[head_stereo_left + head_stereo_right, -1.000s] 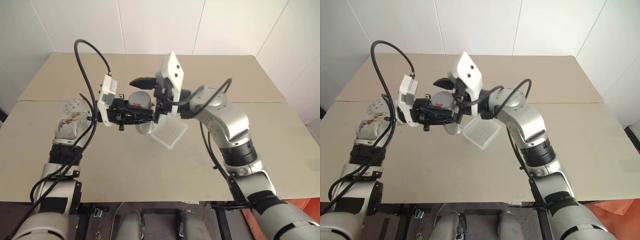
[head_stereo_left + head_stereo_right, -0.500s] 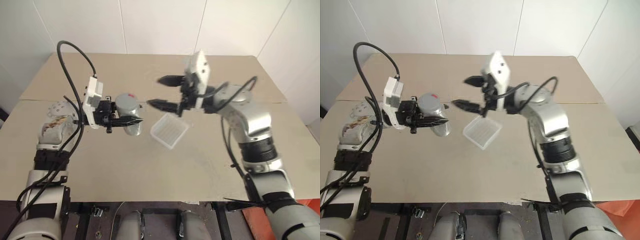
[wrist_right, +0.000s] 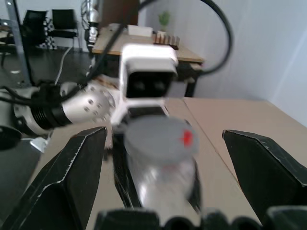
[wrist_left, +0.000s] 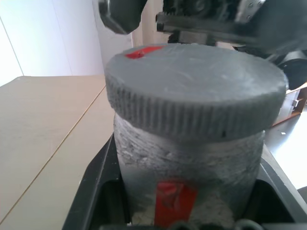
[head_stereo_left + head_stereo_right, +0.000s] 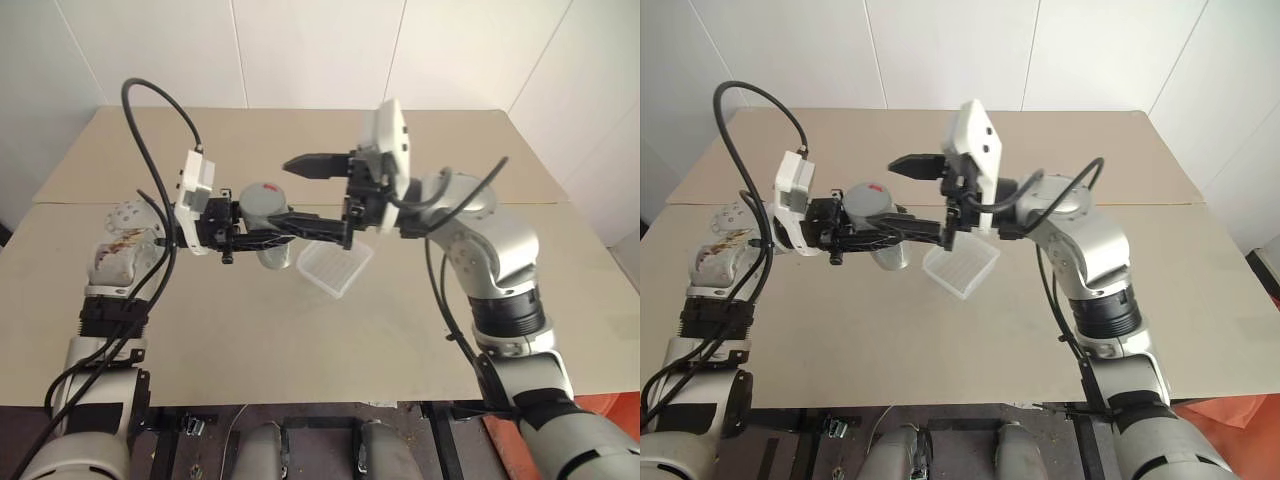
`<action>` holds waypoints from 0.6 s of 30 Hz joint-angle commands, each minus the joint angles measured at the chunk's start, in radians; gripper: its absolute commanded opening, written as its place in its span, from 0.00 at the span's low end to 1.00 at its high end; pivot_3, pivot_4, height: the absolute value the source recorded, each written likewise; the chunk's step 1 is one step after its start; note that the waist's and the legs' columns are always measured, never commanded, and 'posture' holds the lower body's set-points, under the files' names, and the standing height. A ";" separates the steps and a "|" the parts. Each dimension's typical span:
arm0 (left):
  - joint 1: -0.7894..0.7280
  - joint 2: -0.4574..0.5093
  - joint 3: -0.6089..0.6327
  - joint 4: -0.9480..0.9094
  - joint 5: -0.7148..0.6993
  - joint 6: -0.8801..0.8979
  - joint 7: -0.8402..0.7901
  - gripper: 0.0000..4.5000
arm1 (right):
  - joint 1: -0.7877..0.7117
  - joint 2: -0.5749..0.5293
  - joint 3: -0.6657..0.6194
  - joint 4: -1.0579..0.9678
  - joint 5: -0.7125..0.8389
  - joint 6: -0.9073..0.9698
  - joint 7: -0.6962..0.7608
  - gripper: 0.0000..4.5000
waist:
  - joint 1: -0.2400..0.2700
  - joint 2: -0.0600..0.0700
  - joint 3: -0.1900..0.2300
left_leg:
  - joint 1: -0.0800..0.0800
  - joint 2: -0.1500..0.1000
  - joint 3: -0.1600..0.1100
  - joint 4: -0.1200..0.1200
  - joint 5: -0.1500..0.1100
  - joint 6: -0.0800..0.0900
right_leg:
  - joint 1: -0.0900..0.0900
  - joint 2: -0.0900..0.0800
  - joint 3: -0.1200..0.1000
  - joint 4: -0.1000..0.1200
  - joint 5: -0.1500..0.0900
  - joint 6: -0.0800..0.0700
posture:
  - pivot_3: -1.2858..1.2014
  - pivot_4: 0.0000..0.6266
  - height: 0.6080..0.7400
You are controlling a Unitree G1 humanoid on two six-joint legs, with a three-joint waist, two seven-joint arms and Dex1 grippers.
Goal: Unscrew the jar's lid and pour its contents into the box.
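The small silvery clear plastic jar (image 5: pixel 268 222) sits above the beige counter (image 5: pixel 300 330), clamped in the left tool (image 5: pixel 275 238). Its round grey screw lid (image 4: pixel 194 88) with a red mark is on top. The right tool (image 5: pixel 305 195) stands spread wide, fingers either side of the lid. Just beside, the shallow clear square box (image 5: pixel 335 265) rests on the counter.

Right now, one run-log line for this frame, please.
left gripper: shut on jar | lid: still on | right gripper: open, facing lid | box: on table
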 commanded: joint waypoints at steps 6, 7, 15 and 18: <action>-0.038 -0.004 0.005 0.006 -0.003 -0.027 -0.011 0.44 | -0.100 0.073 0.069 0.051 -0.104 0.002 -0.101 1.00 | 0.000 0.000 0.000 | 0.000 0.000 0.000 0.000 0.000 0.000 | 0.000 0.000 0.000 0.000 0.000 0.000 | 0.52 0.24 1.00; -0.035 -0.002 0.006 0.003 -0.003 -0.027 -0.012 0.44 | -0.103 0.079 0.072 0.059 -0.110 0.001 -0.104 1.00 | 0.000 0.000 0.000 | 0.000 0.000 0.000 0.000 0.000 0.000 | 0.000 0.000 0.000 0.000 0.000 0.000 | 0.52 0.24 1.00; -0.019 0.017 0.017 -0.016 -0.009 -0.019 -0.007 0.44 | -0.110 0.070 0.054 0.099 -0.134 0.006 -0.105 1.00 | 0.000 0.000 0.000 | 0.000 0.000 0.000 0.000 0.000 0.000 | 0.000 0.000 0.000 0.000 0.000 0.000 | 0.52 0.24 1.00; -0.014 0.026 0.022 -0.013 -0.009 -0.021 -0.006 0.44 | -0.099 0.047 0.042 0.098 -0.132 0.005 -0.094 1.00 | 0.000 0.000 0.000 | 0.000 0.000 0.000 0.000 0.000 0.000 | 0.000 0.000 0.000 0.000 0.000 0.000 | 0.52 0.24 1.00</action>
